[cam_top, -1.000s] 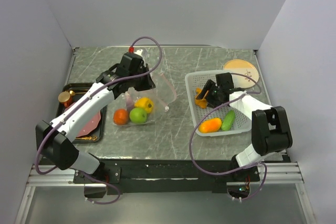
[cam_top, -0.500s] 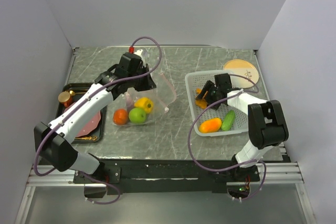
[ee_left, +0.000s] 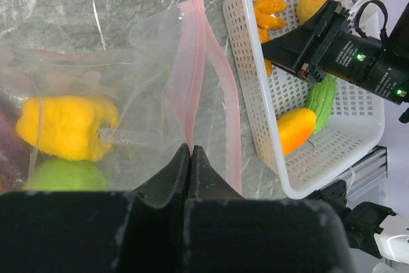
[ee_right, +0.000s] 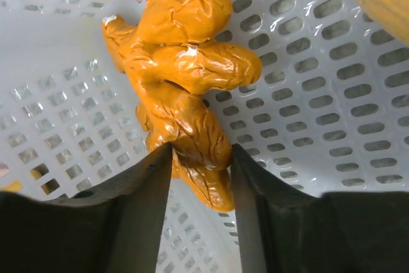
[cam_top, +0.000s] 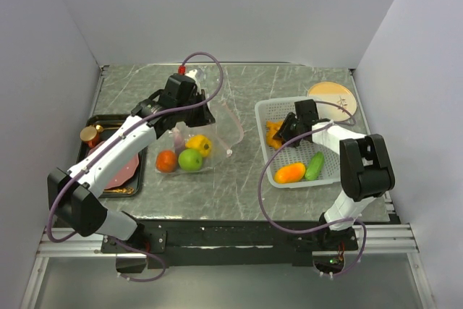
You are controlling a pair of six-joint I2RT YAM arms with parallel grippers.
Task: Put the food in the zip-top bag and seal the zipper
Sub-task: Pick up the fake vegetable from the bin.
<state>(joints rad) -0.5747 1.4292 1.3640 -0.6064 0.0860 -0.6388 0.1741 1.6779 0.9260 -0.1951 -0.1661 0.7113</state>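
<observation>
Left gripper (ee_left: 190,155) pressed together on the zipper (ee_left: 192,62) of the bag (ee_left: 137,49), pepper (ee_left: 64,126), lime (ee_left: 64,174) and tomato (cam_top: 166,161) inside bag, right gripper (ee_right: 201,158) pinching lumpy orange food (ee_right: 185,75) in basket (ee_right: 332,126), mango (cam_top: 289,173) and cucumber (cam_top: 315,166) there too.

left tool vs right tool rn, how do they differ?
The left tool is fully shut, pinching the pink zipper of the zip-top bag; the right tool has jaws apart, clamped around the lumpy orange food. The left tool works at the bag; the right tool is down inside the white basket. Both are black two-finger tools holding something.
</observation>
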